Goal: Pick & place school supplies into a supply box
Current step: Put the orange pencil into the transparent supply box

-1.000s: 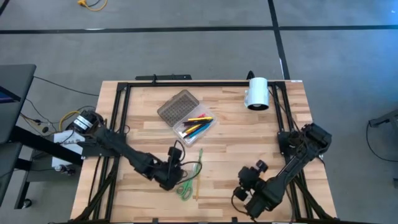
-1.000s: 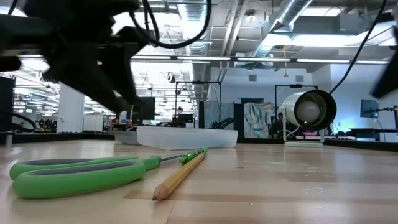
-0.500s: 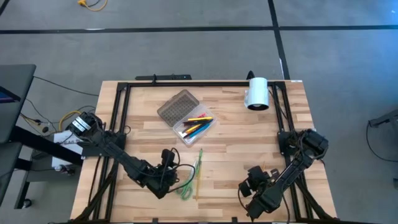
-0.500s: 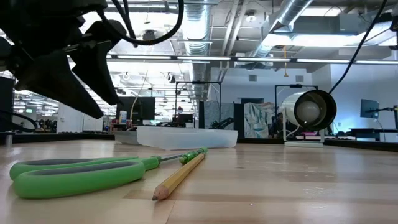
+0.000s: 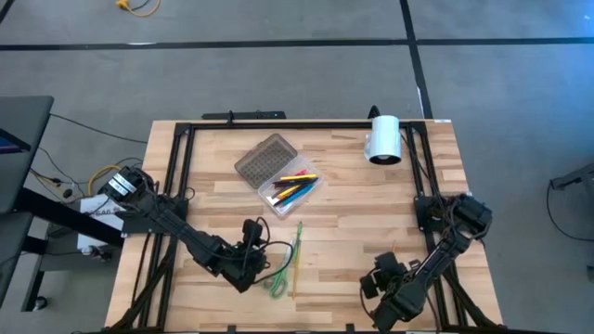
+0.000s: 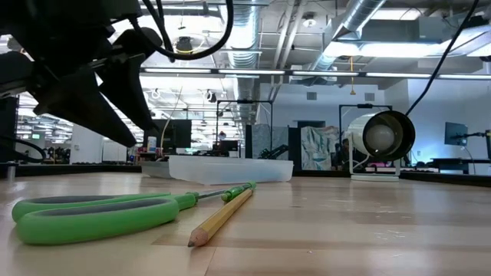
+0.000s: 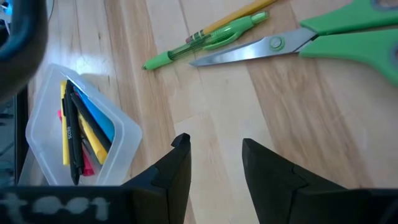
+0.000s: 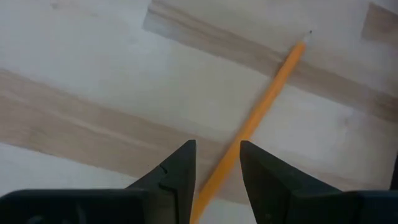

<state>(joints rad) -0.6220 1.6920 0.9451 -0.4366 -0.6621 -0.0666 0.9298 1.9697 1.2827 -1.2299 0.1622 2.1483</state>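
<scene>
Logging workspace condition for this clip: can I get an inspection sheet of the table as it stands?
Surface: wooden table, bare wood, no spills seen.
Job's things: box open, pens inside; scissors, green pen and pencil loose on the table; a lone pencil by the right gripper.
Clutter: white cylinder at the far edge.
Grippers: left gripper open, empty, near the scissors; right gripper open, empty, low over the near edge.
Cables: yellow cable on the floor; none across the supplies.
Surroundings: grey floor, workshop behind; no people seen.
</scene>
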